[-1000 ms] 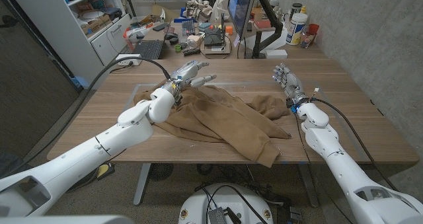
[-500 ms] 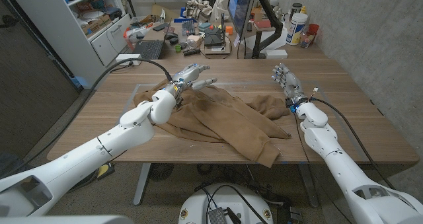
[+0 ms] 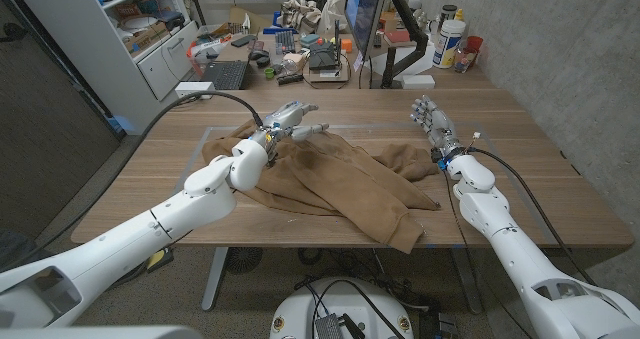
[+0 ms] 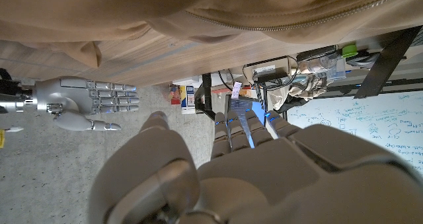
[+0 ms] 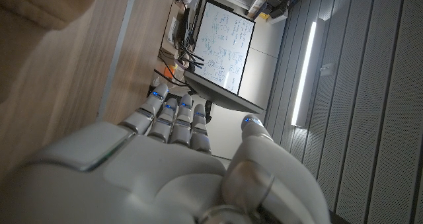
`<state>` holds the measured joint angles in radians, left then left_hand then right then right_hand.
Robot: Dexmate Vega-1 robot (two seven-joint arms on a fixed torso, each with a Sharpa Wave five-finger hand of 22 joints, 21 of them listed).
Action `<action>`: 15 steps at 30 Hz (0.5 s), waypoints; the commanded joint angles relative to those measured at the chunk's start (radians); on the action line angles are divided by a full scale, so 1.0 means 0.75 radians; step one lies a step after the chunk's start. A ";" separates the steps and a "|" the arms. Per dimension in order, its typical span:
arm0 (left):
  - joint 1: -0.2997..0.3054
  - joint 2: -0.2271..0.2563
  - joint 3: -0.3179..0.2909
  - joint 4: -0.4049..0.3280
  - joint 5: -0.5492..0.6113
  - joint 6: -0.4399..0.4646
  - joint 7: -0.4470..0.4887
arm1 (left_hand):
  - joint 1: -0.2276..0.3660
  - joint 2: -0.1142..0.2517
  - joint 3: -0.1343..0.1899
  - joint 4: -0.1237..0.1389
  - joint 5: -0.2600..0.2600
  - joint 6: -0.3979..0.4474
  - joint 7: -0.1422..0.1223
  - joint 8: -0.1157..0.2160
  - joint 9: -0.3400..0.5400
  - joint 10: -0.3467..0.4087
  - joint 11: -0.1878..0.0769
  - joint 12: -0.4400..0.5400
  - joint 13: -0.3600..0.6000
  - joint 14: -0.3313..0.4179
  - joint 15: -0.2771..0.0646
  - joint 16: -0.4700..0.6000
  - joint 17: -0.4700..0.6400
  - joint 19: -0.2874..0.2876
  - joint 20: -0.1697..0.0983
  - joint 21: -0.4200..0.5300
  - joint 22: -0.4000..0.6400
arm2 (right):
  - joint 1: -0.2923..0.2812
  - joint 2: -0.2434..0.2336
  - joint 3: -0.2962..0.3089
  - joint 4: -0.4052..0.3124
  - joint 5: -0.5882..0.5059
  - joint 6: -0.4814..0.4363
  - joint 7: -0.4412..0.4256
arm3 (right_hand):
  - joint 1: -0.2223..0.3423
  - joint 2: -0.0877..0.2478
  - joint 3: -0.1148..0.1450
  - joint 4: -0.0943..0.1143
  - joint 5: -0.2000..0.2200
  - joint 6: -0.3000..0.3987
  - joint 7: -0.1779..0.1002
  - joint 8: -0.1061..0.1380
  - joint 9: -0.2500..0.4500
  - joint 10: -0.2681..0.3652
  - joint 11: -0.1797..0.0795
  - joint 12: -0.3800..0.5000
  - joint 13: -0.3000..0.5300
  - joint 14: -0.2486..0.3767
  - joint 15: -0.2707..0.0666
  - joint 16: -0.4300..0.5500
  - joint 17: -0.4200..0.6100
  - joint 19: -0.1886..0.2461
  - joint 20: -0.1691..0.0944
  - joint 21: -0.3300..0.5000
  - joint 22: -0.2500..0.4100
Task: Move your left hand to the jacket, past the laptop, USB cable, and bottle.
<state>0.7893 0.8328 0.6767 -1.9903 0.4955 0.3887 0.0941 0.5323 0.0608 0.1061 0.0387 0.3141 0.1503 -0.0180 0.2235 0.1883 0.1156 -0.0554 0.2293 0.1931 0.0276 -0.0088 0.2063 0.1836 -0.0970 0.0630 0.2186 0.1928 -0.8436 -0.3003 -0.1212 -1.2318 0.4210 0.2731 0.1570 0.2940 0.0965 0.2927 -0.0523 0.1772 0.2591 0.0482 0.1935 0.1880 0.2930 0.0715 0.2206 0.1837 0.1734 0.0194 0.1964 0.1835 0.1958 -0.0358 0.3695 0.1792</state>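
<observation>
The brown jacket [image 3: 330, 174] lies crumpled across the middle of the wooden surface [image 3: 520, 194], one sleeve trailing toward the near edge. The left hand [image 3: 290, 118] hangs over the jacket's far left part, above its bunched collar end, fingers [image 3: 312, 128] stretched forward and loosely apart, holding nothing. Over the last second this hand has slid a little toward the right along the jacket's far edge and tipped somewhat lower; the forearm has followed it in over the cloth. The jacket itself has not shifted, so nothing suggests it has been pressed or dragged.

In the left wrist view the zipper edge [image 4: 297, 16] and folds of the jacket lie along the top of the picture, well away from the fingertips, with bare wood between cloth and the background. No finger touches the fabric.

The right hand [image 3: 432, 120] stands upright near the jacket's right end, fingers straight and slightly apart, empty, and has not moved. It also shows in the left wrist view [image 4: 79, 105], held clear of the cloth.

No laptop, cable or bottle of the task lies on this surface; a keyboard [image 3: 222, 74] and bottles [image 3: 452, 39] sit on the cluttered desk behind. The reach looks essentially complete: the hand is already at the jacket, and only a large lowering would settle it on the fabric.
</observation>
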 commanded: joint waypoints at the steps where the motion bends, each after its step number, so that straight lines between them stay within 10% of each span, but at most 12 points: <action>1: 0.000 -0.011 0.024 0.026 0.006 0.004 -0.019 | 0.018 0.005 -0.004 -0.004 -0.001 0.010 -0.002 0.000 0.003 0.005 -0.007 -0.005 0.005 0.011 -0.007 -0.009 0.006 -0.008 0.009 0.001 0.005 | -0.006 -0.004 0.005 -0.017 0.000 -0.002 -0.002 | 0.011 -0.003 0.006 -0.008 0.010 0.007 0.000 0.004 0.003 0.008 0.001 -0.001 0.004 0.015 0.001 -0.003 0.006 0.014 -0.012 -0.002 0.003; 15: -0.015 -0.039 0.062 0.073 0.007 0.006 -0.037 | 0.020 0.006 -0.006 -0.004 -0.003 0.016 -0.001 -0.002 0.004 0.005 -0.007 -0.008 0.005 0.012 -0.007 -0.011 0.006 -0.009 0.010 0.001 0.005 | -0.009 -0.015 0.012 -0.018 0.009 0.000 0.002 | 0.010 -0.002 0.006 -0.008 0.010 0.008 0.000 0.004 0.003 0.008 0.002 -0.002 0.004 0.015 0.001 -0.004 0.006 0.015 -0.012 -0.007 0.003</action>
<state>0.7866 0.8191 0.7018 -1.9620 0.5008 0.3915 0.0793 0.5376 0.0661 0.1030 0.0357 0.3142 0.1539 -0.0216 0.2235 0.1883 0.1155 -0.0554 0.2254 0.1931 0.0276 -0.0088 0.1986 0.1836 -0.1023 0.0682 0.2186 0.1928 -0.8481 -0.3060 -0.1161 -1.2437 0.4216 0.2733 0.1571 0.2940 0.0966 0.2927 -0.0523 0.1772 0.2590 0.0482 0.1935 0.1880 0.2929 0.0715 0.2206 0.1836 0.1733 0.0194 0.1964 0.1835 0.1995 -0.0395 0.3656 0.1791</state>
